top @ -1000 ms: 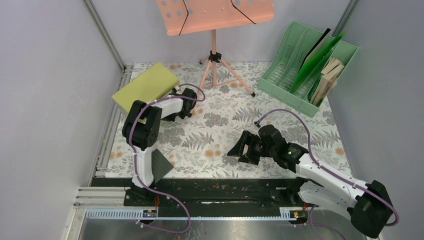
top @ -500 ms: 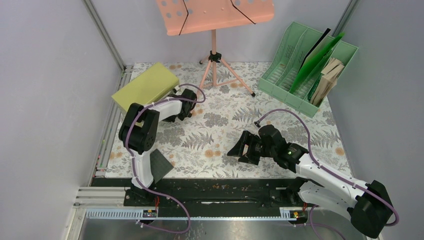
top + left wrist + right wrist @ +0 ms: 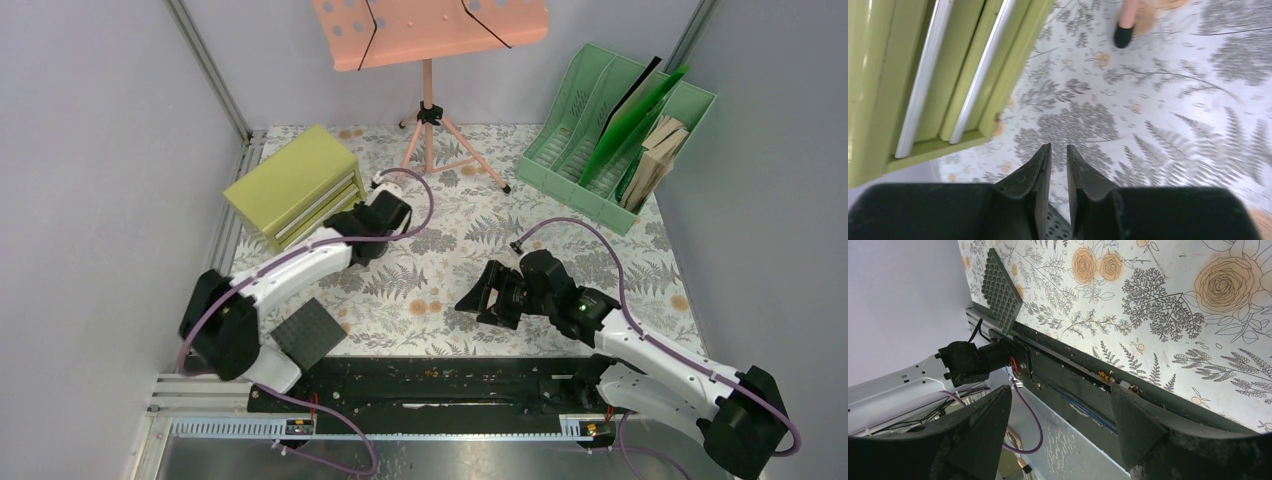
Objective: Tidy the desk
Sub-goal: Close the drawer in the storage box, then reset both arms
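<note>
Olive cabinet (image 3: 290, 180), ten o'clock.
Only your wrist views show it: left gripper (image 3: 1058, 147) jaws barely parted, right gripper (image 3: 1059, 390) wide.

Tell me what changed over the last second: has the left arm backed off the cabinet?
Yes. The left arm's elbow dropped toward the near-left corner. The left gripper backed slightly right, off the front of the olive cabinet, with its jaws cracked a little apart and holding nothing. The cabinet's front now shows. Unchanged: the right gripper, open wide over the desk, the cabinet's position, the grey mat and the music stand.
</note>
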`<state>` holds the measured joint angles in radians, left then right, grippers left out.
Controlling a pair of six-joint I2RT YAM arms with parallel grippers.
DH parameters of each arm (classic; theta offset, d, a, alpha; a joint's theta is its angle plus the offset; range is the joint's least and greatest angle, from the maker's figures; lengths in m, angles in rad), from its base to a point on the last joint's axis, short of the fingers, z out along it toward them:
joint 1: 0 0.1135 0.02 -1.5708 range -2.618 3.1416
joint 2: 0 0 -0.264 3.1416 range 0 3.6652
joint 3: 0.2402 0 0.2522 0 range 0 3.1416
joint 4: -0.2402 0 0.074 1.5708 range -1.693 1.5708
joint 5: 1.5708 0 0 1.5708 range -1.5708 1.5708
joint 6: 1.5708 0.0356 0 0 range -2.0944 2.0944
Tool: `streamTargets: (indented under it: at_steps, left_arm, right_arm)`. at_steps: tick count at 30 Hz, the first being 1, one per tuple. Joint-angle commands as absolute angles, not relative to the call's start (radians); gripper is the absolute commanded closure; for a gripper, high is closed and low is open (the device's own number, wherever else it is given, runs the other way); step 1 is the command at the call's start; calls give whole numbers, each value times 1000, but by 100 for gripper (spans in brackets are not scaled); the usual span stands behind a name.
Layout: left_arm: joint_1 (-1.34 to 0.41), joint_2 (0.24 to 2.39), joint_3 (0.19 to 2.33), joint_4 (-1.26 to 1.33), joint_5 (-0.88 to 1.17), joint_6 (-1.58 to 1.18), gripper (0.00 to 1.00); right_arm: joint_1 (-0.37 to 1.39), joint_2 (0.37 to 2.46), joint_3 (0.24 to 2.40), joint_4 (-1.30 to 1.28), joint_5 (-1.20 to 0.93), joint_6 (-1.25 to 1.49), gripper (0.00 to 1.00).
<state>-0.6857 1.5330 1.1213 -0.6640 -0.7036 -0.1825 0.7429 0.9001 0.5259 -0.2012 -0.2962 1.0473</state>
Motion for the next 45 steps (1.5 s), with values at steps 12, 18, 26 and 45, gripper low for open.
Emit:
streamTargets:
  at_steps: [12, 18, 26, 45]
  left_arm:
    - [-663, 976, 847, -523, 29, -477, 62]
    - [-606, 782, 702, -478, 61, -587, 15]
    - [-529, 699, 675, -493, 95, -542, 1]
    - [-506, 842, 801, -604, -302, -255, 1]
  right_arm:
    - [749, 843, 479, -204, -261, 1049, 20]
    - [750, 846, 468, -205, -256, 1049, 18]
    - [750, 856, 465, -213, -251, 1034, 11]
    - [673, 915, 641, -588, 100, 757, 1]
